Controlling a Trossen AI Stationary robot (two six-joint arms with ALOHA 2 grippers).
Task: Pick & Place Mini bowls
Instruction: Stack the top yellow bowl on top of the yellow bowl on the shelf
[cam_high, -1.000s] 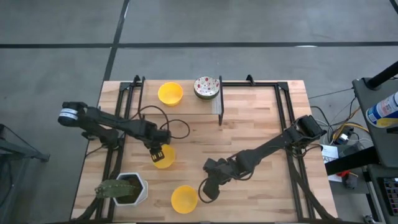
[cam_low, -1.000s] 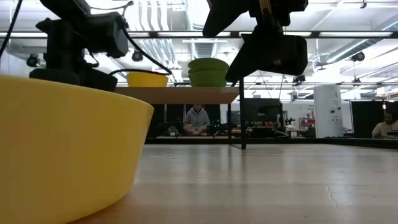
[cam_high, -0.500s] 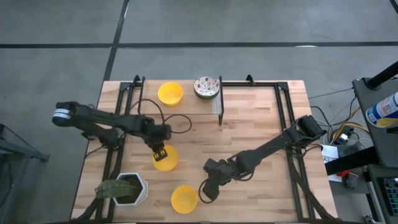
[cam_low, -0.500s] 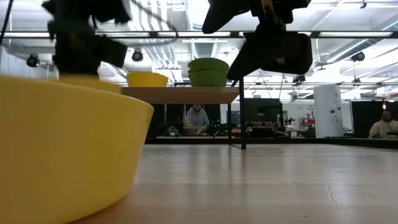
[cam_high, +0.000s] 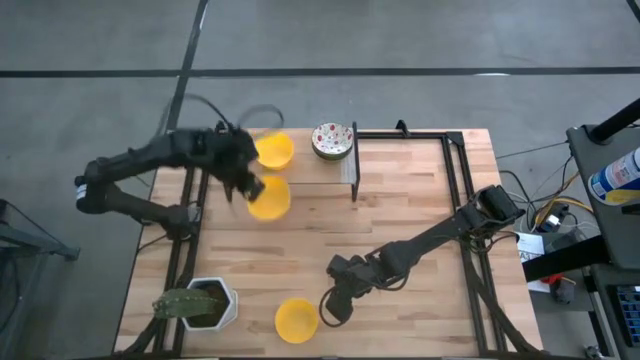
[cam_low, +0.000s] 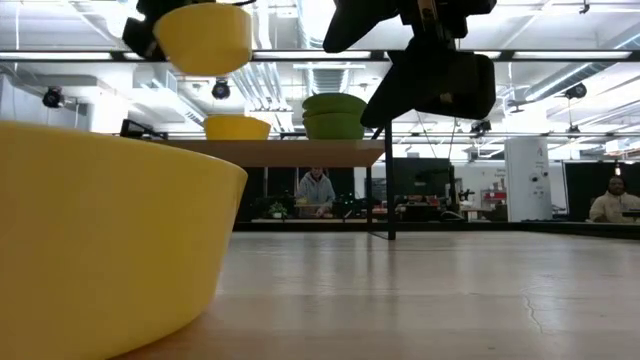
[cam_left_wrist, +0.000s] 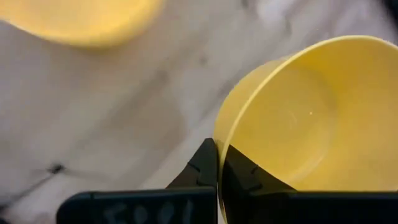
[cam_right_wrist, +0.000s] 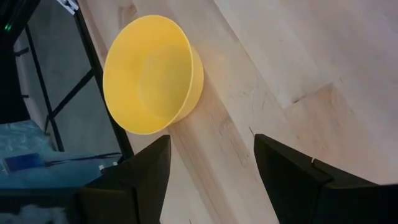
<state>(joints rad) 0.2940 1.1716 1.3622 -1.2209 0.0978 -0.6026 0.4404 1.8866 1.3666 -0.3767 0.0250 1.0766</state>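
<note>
Left gripper (cam_high: 243, 184), upper left of the high view, pinches a yellow bowl (cam_high: 269, 197) aloft; right gripper (cam_high: 328, 309), fingers wide, hovers by another bowl (cam_high: 296, 320).

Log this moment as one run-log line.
left gripper: shut on yellow bowl, airborne near shelf | right gripper: open beside front yellow bowl

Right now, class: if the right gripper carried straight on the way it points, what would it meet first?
Most likely the yellow bowl near the table's front edge: the open right gripper points toward it, with bare tabletop between. It seems aimed slightly beside the bowl, so depth leaves some doubt.
</note>
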